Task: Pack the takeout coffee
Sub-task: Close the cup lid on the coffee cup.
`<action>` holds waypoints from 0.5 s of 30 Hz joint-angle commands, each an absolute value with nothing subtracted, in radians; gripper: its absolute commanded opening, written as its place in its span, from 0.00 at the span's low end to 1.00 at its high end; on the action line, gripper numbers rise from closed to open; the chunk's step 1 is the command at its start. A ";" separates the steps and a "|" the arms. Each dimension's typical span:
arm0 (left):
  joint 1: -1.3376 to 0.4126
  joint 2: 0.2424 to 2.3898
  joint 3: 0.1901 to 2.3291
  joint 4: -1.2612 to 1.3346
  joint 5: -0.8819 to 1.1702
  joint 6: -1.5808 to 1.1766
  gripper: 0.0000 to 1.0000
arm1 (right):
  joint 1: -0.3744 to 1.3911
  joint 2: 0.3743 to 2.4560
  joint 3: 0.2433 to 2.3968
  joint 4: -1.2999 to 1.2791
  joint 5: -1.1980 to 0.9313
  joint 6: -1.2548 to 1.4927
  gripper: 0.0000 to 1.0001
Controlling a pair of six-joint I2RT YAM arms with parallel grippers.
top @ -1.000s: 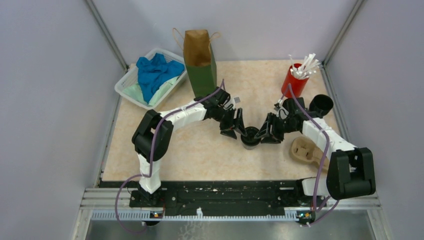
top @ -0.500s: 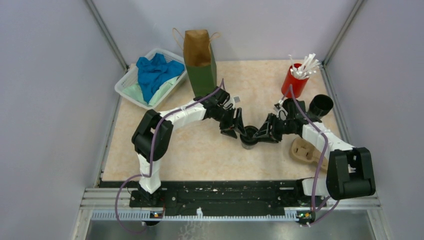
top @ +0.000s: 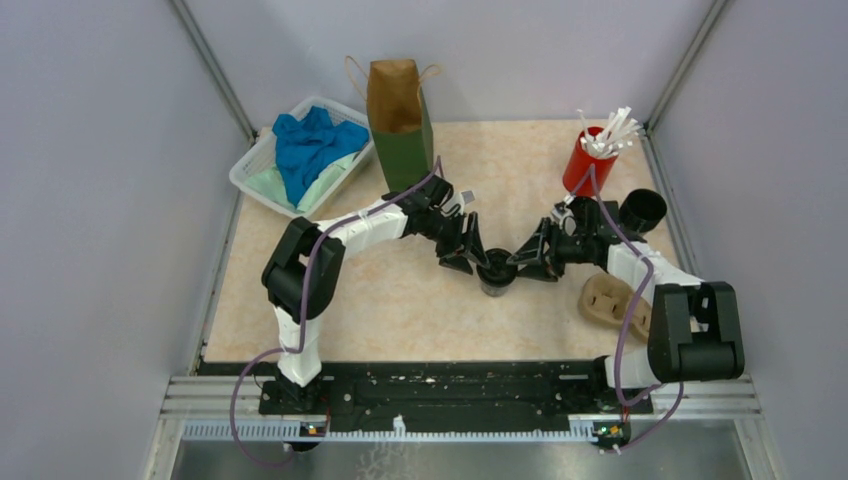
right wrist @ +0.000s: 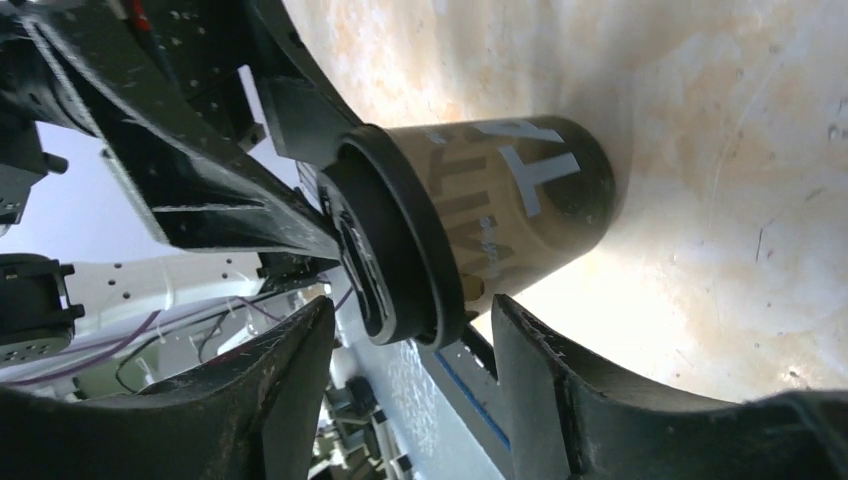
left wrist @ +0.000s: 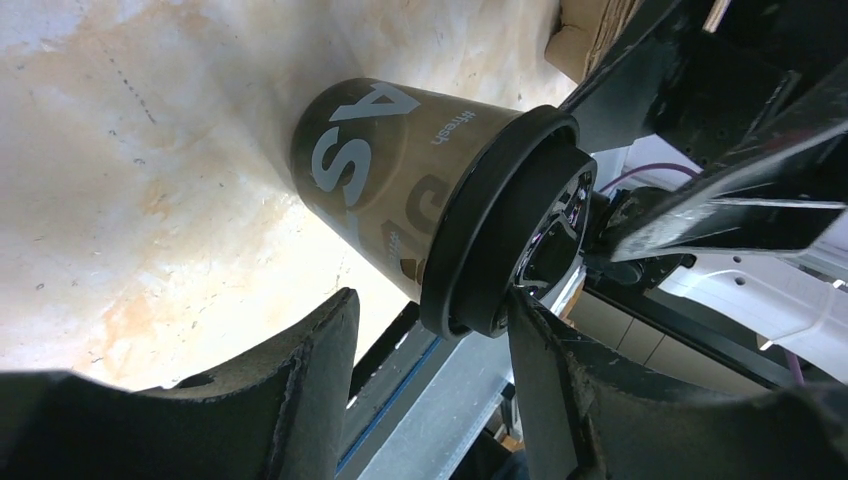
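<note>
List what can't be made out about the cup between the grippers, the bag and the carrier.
- Top view: the cup is crowded by the left gripper and right gripper; contact too small to tell.
- Wrist views: fingers flank the lid, but grip or mere nearness is unclear.
- Top view: the walls of the bag hide its bottom.
- Top view: the right arm covers part of the carrier.

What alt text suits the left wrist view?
A brown cup with pale lettering stands on the beige table, its lid just between the open left fingers. The right fingers are close behind it.
</note>
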State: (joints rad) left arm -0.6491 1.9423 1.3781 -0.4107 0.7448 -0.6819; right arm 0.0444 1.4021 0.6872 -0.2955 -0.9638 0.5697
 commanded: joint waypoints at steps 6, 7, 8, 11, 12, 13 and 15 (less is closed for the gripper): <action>-0.643 1.977 1.335 -0.416 0.703 -0.660 0.61 | 0.043 1.431 0.750 -0.266 -0.969 0.540 0.59; -0.644 1.978 1.337 -0.418 0.701 -0.659 0.61 | 0.045 1.439 0.749 -0.260 -0.967 0.541 0.58; -0.643 1.981 1.338 -0.420 0.700 -0.660 0.61 | 0.047 1.450 0.749 -0.257 -0.967 0.538 0.56; -0.643 1.984 1.350 -0.422 0.695 -0.656 0.60 | 0.050 1.466 0.736 -0.246 -0.948 0.534 0.53; -0.643 1.987 1.356 -0.432 0.690 -0.651 0.61 | 0.049 1.471 0.720 -0.233 -0.934 0.539 0.52; -0.644 1.991 1.360 -0.441 0.686 -0.647 0.60 | 0.047 1.476 0.699 -0.206 -0.928 0.554 0.50; -0.644 1.999 1.358 -0.445 0.682 -0.644 0.60 | 0.044 1.500 0.645 -0.119 -0.944 0.601 0.47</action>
State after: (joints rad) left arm -0.6456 1.9503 1.3651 -0.4034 0.7628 -0.6811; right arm 0.0452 1.4677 0.7116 -0.2527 -0.9562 0.5640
